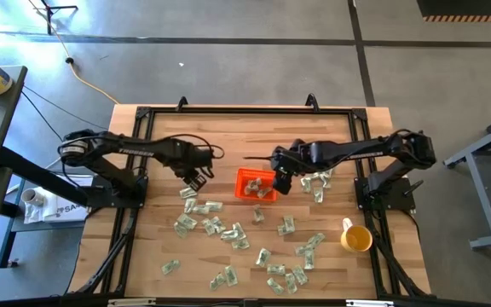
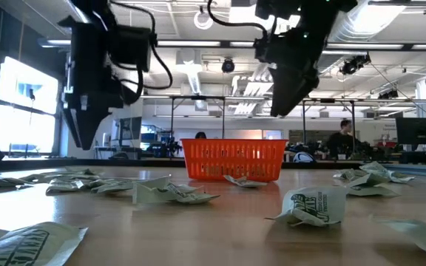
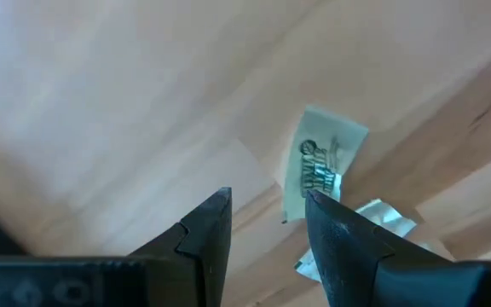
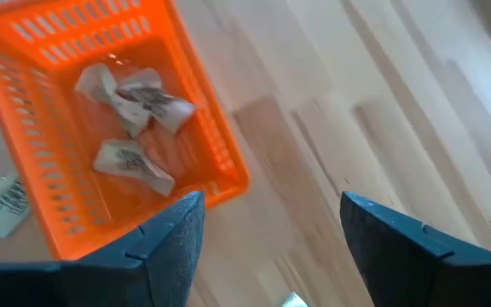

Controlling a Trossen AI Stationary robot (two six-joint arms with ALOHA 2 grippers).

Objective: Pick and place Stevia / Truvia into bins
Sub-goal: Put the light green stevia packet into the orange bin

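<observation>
Bare wood is seen beyond the right gripper [image 4: 271, 243], which is held above the table just beside the orange basket [image 4: 220, 162] — fingers spread apart, nothing between them. Sachets [image 4: 135, 98] lie inside the basket. The left gripper [image 3: 267, 222] hangs partly open over a sachet [image 3: 320, 162] on the table [image 1: 143, 247]; more sachets are scattered nearby.

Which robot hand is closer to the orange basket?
The right gripper. It hangs at the orange basket's right edge, fingers open, while the left gripper hovers farther off to its left, above scattered sachets.
</observation>
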